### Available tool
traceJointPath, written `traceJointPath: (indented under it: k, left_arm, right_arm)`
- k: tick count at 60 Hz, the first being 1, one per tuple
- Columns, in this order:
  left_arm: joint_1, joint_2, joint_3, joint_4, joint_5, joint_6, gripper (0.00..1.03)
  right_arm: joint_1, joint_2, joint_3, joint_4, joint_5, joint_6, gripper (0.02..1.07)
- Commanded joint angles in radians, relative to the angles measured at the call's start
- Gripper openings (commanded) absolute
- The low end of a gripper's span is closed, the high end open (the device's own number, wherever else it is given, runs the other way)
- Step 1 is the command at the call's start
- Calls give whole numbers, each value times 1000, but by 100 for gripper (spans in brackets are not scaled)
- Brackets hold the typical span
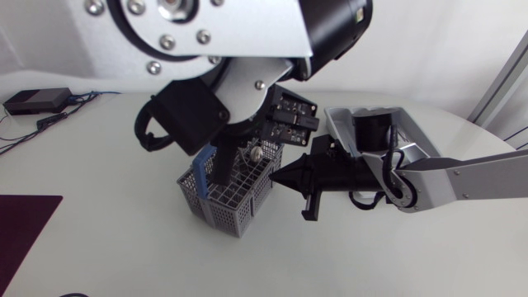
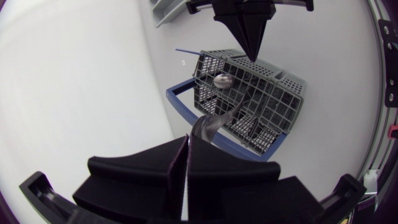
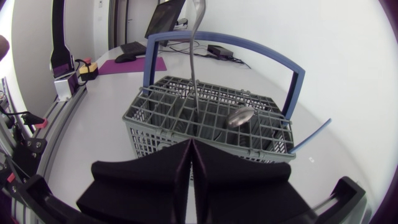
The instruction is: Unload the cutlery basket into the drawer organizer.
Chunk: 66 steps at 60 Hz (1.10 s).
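Observation:
The grey wire cutlery basket (image 1: 235,202) with its blue handle (image 1: 202,169) stands mid-table. Over it hangs my left gripper (image 1: 223,169), shut on the top of a metal cutlery piece (image 2: 211,123) whose lower end still reaches down into the basket (image 2: 273,93). The same piece (image 3: 195,68) rises upright from the basket (image 3: 161,118) in the right wrist view. A spoon bowl (image 3: 240,116) lies among the compartments. My right gripper (image 3: 189,146) is shut, tips at the basket's rim, and I see nothing between them. The grey organizer (image 1: 412,132) lies behind my right arm.
A thin blue stick (image 3: 311,135) pokes out of the basket's side. A black box with cables (image 1: 35,101) sits at the far left of the table, and a dark purple mat (image 1: 21,235) lies at the front left.

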Motion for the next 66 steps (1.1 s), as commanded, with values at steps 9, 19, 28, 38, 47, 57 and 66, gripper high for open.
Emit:
traceJointPath:
  k: [9,19,28,38,47,57,66]
  left_arm:
    - [-25,52,97,-49,-34,-26,6]
    - [-39,71,120,-64,-52,-26,6]
    - [-45,86,158,-93,-61,-24,6]
    - [-57,86,182,-118,-78,-30,6]
    - [-65,83,186,-132,-84,-33,6]
    - [-66,83,221,-161,-94,-32,6]
    - [-69,74,255,-179,-103,-30,6]
  right_arm:
    - [17,52,29,67,-23,43,7]
    - [27,80,31,113,-34,55,7]
    - [30,103,35,141,-37,71,7]
    - [43,129,51,150,-38,71,7]
    - [52,143,54,158,-37,71,7]
    - [49,143,51,162,-37,71,7]
    - [33,100,32,164,-37,71,7]
